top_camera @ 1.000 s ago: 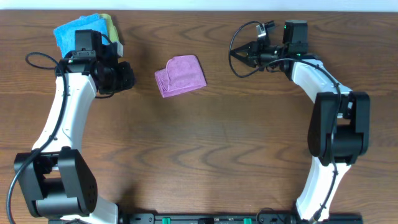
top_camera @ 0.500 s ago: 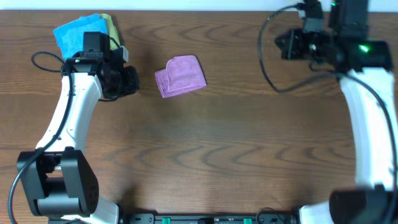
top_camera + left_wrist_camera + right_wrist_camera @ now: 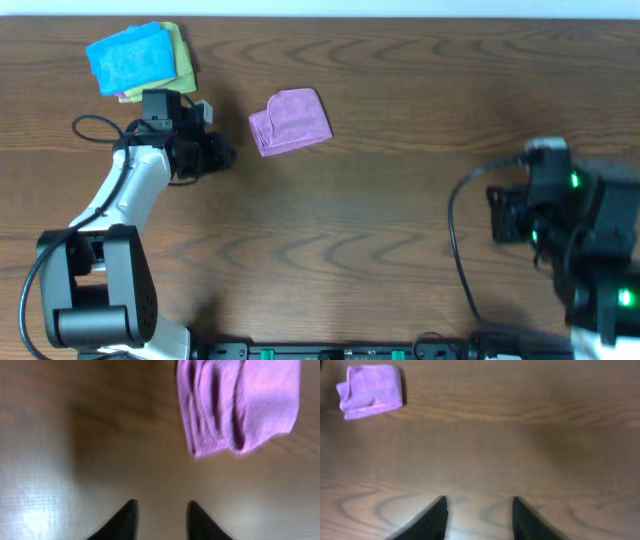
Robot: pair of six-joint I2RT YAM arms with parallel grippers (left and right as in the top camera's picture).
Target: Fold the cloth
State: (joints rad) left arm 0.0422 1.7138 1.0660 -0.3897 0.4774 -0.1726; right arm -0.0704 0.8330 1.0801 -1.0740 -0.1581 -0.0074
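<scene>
Overhead and wrist views of a folding task. The lilac-mauve terry microfibre cloth (image 3: 290,122) lies on the far half of the desk, left of centre and well clear of every edge. It is gathered into a compact, roughly rectangular packet, tilted slightly relative to the desk's edges. Its upper face is soft and faintly fuzzy. Along its left side the layers bunch into a thicker, rounded roll, and the left wrist view shows this side as several parallel ridges with dark creases between them. Nothing touches it.

The left claw (image 3: 160,520) is released, its two dark fingertips standing apart over bare wood with nothing between them. It sits just to the left of the cloth, short of it. The right claw (image 3: 479,517) is likewise released and empty, and its arm appears blurred near the desk's right edge, well apart from the cloth.

The dark brown wood-grain desk (image 3: 380,130) has long wavy figuring and a soft sheen that catches pale reflections. In its far left corner a bright blue cloth (image 3: 128,55) rests on a yellow-green cloth (image 3: 180,50). A narrow pale strip runs beyond the far edge, and no more of the room can be made out.
</scene>
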